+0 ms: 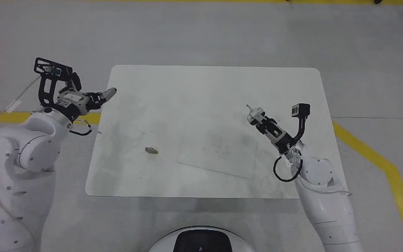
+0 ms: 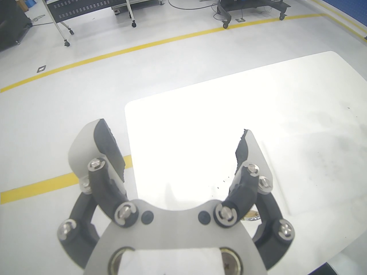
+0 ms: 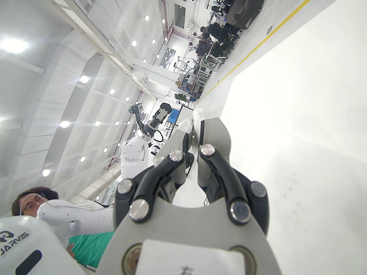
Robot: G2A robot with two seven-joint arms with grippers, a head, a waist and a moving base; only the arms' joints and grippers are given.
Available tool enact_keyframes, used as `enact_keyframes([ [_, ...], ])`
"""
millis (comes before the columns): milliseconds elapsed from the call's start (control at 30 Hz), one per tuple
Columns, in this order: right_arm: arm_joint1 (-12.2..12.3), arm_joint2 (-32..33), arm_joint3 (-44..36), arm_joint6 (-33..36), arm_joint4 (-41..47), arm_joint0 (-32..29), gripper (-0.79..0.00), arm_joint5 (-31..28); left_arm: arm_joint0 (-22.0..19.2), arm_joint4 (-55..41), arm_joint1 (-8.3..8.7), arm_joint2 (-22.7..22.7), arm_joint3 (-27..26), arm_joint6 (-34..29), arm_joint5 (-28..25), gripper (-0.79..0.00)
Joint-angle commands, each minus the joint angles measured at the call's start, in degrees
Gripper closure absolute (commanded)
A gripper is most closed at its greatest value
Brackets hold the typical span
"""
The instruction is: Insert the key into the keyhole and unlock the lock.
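A small brass-coloured lock (image 1: 151,150) lies on the white table (image 1: 208,88), left of the middle and toward the near edge. A sliver of the lock (image 2: 253,216) peeks out from behind my left gripper's linkage. My left gripper (image 1: 106,94) (image 2: 175,144) hovers open and holds nothing, over the table's far left corner and well away from the lock. My right gripper (image 1: 252,114) (image 3: 196,128) is raised above the right half of the table and tilted upward. It is shut on a thin silvery key (image 1: 247,108) whose tip sticks out past the fingertips.
The table's left edge (image 2: 130,150) runs under the left gripper, with grey floor and a yellow line (image 2: 37,188) beyond it. The other arm (image 3: 149,128) stands far off in the right wrist view. Faint smudges (image 1: 220,150) mark the table's middle.
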Motion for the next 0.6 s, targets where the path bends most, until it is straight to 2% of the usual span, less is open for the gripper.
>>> enact_keyframes([
  [0,0.0,0.0,0.0,0.0,0.0,0.0,0.000,0.0,0.0,0.0,0.00,0.0,0.0,0.0,0.0,-0.785],
  [100,0.0,0.0,0.0,0.0,0.0,0.0,0.000,0.0,2.3,-0.5,0.41,-1.6,-1.3,2.0,-7.1,-0.785],
  [167,0.0,0.0,0.0,0.0,0.0,0.0,0.000,0.0,4.2,-0.3,0.99,-4.4,-1.8,2.7,-14.5,-0.785],
  [300,0.0,0.0,0.0,0.0,0.0,0.0,0.000,0.0,7.8,1.1,2.10,-10.2,-0.2,4.8,-28.3,-0.785],
  [367,0.0,0.0,0.0,0.0,0.0,0.0,0.000,0.0,8.7,1.2,2.48,-12.2,1.0,6.8,-32.7,-0.785],
  [400,0.0,0.0,0.0,0.0,0.0,0.0,0.000,0.0,9.6,1.2,2.58,-12.3,2.2,6.9,-34.1,-0.600],
  [433,0.0,0.0,0.0,0.0,0.0,0.0,0.000,0.0,10.0,1.7,2.78,-12.2,2.4,6.3,-36.3,-0.372],
  [467,0.0,0.0,0.0,0.0,0.0,0.0,0.000,0.0,10.4,2.9,3.00,-11.9,2.5,4.9,-37.7,-0.369],
  [500,0.0,0.0,0.0,0.0,0.0,0.0,0.000,0.0,10.6,3.9,3.16,-11.2,2.7,4.1,-39.3,-0.462],
  [533,0.0,0.0,0.0,0.0,0.0,0.0,0.000,0.0,11.1,3.9,3.28,-9.9,3.6,2.9,-40.6,-0.760],
  [567,0.0,0.0,0.0,0.0,0.0,0.0,0.000,0.0,11.2,3.4,3.48,-8.3,4.1,1.3,-42.2,-0.785],
])
